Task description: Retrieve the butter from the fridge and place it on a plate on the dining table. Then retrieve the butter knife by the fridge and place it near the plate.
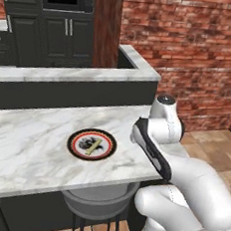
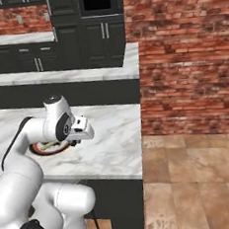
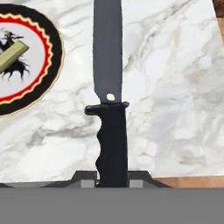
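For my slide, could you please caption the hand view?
Gripper holds the butter knife above the dining table, beside the plate bearing the butter.

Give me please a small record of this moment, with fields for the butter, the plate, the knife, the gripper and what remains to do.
butter: pale-yellow stick lying on the plate, across its white centre
plate: round, dark rim, red ring, resting on the dining table
butter knife: dark handle and grey blade, held over the marble beside the plate, blade pointing away from the hand
gripper: shut on the butter knife's handle
remaining: butter step looks done; knife not yet set down near the plate
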Controlling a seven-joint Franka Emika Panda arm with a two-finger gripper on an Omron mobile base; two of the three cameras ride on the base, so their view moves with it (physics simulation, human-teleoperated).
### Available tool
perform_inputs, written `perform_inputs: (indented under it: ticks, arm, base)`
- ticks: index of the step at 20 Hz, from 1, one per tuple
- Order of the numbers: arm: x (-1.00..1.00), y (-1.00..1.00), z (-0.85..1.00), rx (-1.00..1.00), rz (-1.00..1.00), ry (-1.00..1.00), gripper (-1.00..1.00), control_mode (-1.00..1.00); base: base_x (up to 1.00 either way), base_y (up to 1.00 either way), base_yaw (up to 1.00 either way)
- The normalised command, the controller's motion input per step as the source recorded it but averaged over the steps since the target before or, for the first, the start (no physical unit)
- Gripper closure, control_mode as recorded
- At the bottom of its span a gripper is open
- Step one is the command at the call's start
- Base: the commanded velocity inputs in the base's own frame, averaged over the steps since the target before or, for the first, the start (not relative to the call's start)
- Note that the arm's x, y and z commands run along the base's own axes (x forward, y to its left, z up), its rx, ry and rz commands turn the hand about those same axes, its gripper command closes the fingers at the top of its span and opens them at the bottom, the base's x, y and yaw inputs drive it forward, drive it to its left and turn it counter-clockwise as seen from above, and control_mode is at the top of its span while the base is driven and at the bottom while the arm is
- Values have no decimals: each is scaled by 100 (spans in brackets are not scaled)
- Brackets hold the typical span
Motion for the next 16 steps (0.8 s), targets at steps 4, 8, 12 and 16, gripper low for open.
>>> perform_inputs:
  ticks: [4, 8, 12, 16]
  arm:
    - [90, 0, -22, 4, 0, 2, 100, -100]
    - [85, 8, -22, 1, 0, 3, 100, -100]
    - [68, 27, -25, 0, 0, 15, 100, -100]
    - [36, 20, -16, 0, 0, 27, 100, -100]
  base:
    - [0, 0, 0]
    - [0, 0, 0]
    - [0, 0, 0]
    - [0, 0, 0]
